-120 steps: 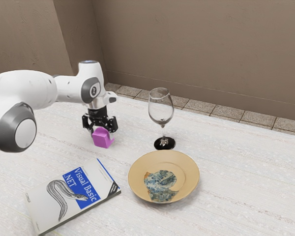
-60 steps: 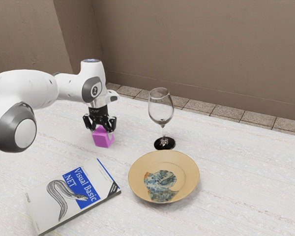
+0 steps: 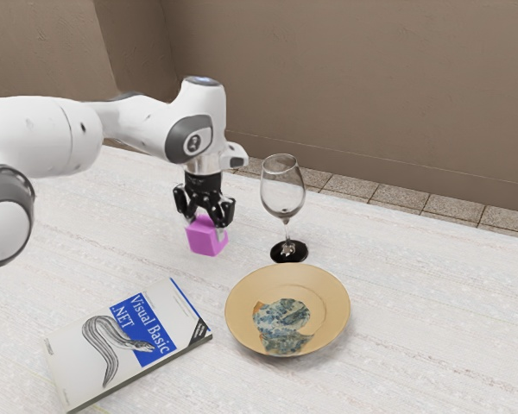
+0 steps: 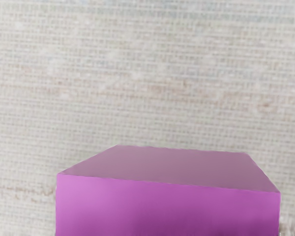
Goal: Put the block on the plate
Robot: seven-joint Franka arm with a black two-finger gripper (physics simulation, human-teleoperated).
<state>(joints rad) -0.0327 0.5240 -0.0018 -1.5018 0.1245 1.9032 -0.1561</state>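
Gripping block (image 3: 205, 241), wineglass (image 3: 283, 207) beside plate (image 3: 331, 302), book (image 3: 129, 341) nearby

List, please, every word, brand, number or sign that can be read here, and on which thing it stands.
"Visual Basic .NET": on the cover of the book.
Small print in the black corner of the book: too small to read.
Mark on the round cap of the arm: too small to read.
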